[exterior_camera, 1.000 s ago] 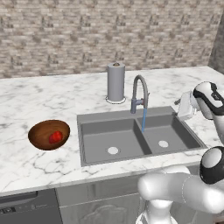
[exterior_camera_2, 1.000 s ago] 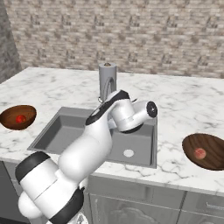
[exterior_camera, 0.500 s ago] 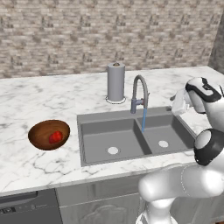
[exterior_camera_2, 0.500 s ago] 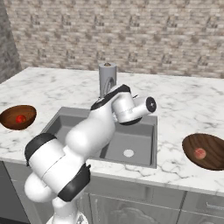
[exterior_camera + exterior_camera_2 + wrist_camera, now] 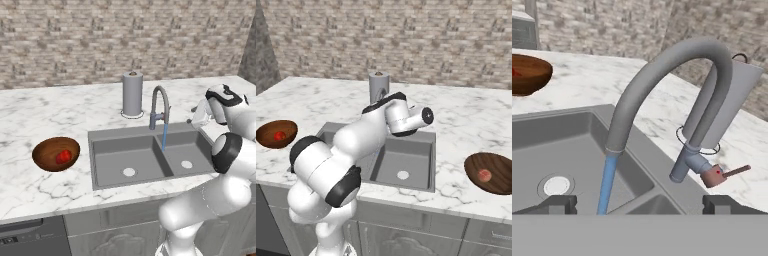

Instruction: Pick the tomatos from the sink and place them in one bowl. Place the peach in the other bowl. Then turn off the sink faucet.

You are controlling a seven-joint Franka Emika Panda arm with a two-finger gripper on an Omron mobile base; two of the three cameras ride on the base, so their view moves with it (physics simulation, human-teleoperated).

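The sink faucet [image 5: 677, 75] arches just ahead of my gripper [image 5: 639, 205], whose fingertips [image 5: 559, 204] stand wide apart and open with nothing held. Its small side lever [image 5: 732, 172] sticks out to the right, and a blue stream of water [image 5: 609, 180] falls into the sink [image 5: 542, 145]. From the left base, the gripper [image 5: 194, 119] hovers right of the faucet [image 5: 160, 107], above the sink's [image 5: 115, 155] right end. A wooden bowl [image 5: 56, 153] on the left holds red tomato [image 5: 63, 156]. The other bowl [image 5: 491, 172] on the right holds the peach [image 5: 485, 175].
A grey upright cylinder [image 5: 132, 94] stands on the marble counter [image 5: 45, 110] behind the faucet. Both sink basins show only their white drains [image 5: 129, 172]. A brick wall [image 5: 125, 40] backs the counter. My arm [image 5: 356, 140] arches over the sink's front.
My hand has swung left and a little up, closer to the faucet, and the arm's elbow has shifted with it. The jaws stay wide apart. Water keeps running.
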